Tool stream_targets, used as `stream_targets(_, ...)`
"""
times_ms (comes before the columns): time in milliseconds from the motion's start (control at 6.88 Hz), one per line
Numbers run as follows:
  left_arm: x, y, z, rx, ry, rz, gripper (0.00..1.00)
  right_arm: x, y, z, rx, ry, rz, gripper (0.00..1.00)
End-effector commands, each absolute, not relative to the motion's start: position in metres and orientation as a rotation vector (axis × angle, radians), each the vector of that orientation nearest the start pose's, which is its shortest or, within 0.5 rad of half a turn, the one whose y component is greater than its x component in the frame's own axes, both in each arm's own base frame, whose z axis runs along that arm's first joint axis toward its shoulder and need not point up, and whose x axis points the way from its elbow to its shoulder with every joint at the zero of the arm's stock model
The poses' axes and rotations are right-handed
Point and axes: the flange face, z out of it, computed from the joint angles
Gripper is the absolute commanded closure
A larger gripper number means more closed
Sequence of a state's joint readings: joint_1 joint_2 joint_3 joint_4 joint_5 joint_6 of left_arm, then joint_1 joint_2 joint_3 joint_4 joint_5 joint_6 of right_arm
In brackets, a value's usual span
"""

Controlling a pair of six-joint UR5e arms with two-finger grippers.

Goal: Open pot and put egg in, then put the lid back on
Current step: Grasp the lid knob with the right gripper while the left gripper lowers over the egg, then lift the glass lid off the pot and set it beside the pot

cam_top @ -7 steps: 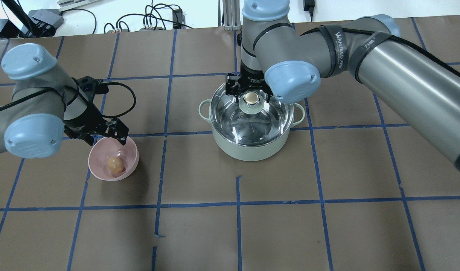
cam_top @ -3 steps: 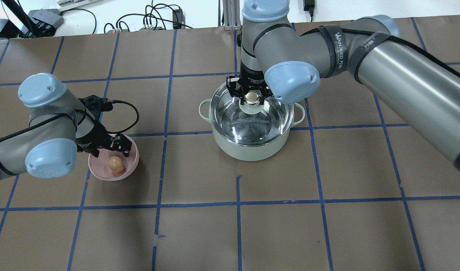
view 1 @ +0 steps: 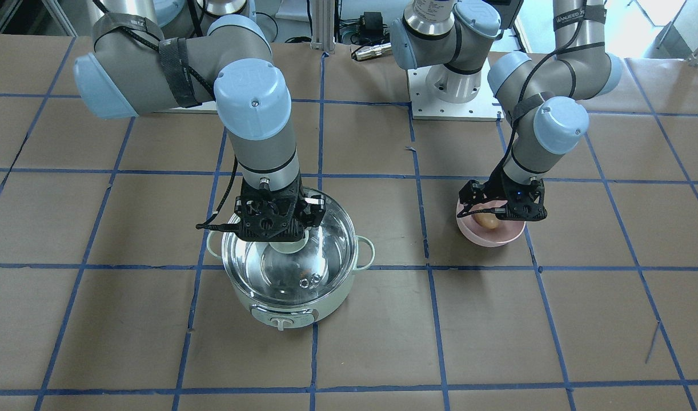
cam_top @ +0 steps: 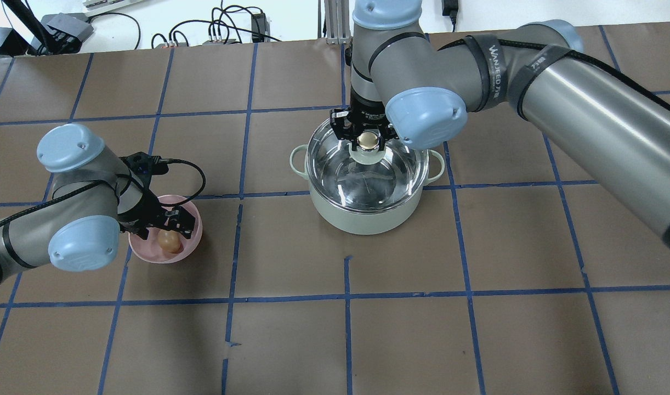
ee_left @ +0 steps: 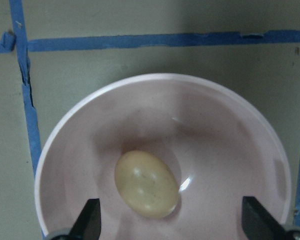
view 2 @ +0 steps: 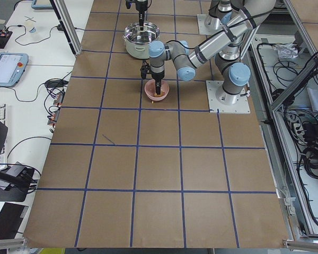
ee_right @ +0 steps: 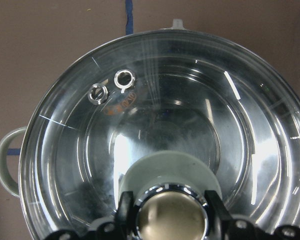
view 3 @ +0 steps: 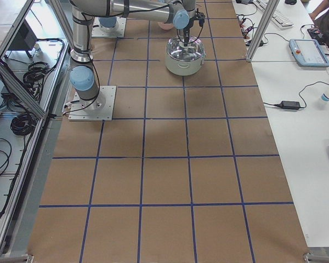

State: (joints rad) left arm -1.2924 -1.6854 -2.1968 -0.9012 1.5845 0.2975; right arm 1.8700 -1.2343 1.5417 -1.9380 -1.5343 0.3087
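Pink bowl left of the pot holds the egg. The left gripper hangs wide astride it and should drop straight, then close gently. The right gripper pinches the lid's knob atop the pot; I'd lift plumb.

Grey arms, pale blue joint caps (tiny screws), black straps; black left gripper, right gripper.

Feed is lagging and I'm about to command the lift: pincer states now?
Left pincer: open over the egg, not gripping.
Right pincer: closed on the lid.
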Motion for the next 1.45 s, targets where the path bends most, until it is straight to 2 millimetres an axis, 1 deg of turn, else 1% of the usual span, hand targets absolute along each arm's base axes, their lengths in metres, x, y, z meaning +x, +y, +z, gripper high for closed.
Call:
stream_targets(0, -0.008, -0.45, 0.206, 0.028, 3.148, 0.137, 0.0, 0.306, -0.551, 0.366, 0.024, 3.087, -0.091, 0.47)
stream_targets(145, -0.008, -0.45, 0.205, 0.03, 3.149, 0.139, 0.0, 0.301, -0.551, 0.375, 0.018, 3.102, -0.117, 0.48)
stream_targets(291, -0.008, -0.45, 0.204, 0.028, 3.149, 0.146, 0.0, 0.288, -0.551, 0.389, 0.03, 3.108, -0.118, 0.5)
stream_targets(436, -0.008, -0.45, 0.203, 0.028, 3.15, 0.148, 0.0, 0.257, -0.552, 0.419, 0.049, 3.114, -0.104, 0.52)
stream_targets(581, -0.008, -0.45, 0.202, 0.028, 3.152, 0.15, 0.0, 0.213, -0.549, 0.453, 0.04, 3.118, -0.094, 0.51)
stream_targets(726, -0.005, -0.451, 0.202, 0.018, 3.152, 0.15, 0.0, 0.162, -0.543, 0.478, 0.042, 3.117, -0.089, 0.51)
stream_targets(872, 0.004, -0.454, 0.198, -0.006, 3.157, 0.158, 0.0, 0.125, -0.532, 0.494, 0.0, 3.134, -0.077, 0.55)
stream_targets(1017, 0.006, -0.453, 0.195, -0.016, 3.159, 0.157, 0.0, 0.104, -0.523, 0.506, -0.022, 3.136, -0.063, 0.63)
stream_targets(1162, 0.006, -0.453, 0.193, -0.019, 3.16, 0.164, 0.0, 0.081, -0.524, 0.505, 0.019, 3.131, -0.038, 0.65)
stream_targets(1308, 0.006, -0.452, 0.192, -0.016, 3.162, 0.168, 0.01, 0.072, -0.519, 0.507, -0.067, 3.137, -0.008, 0.67)
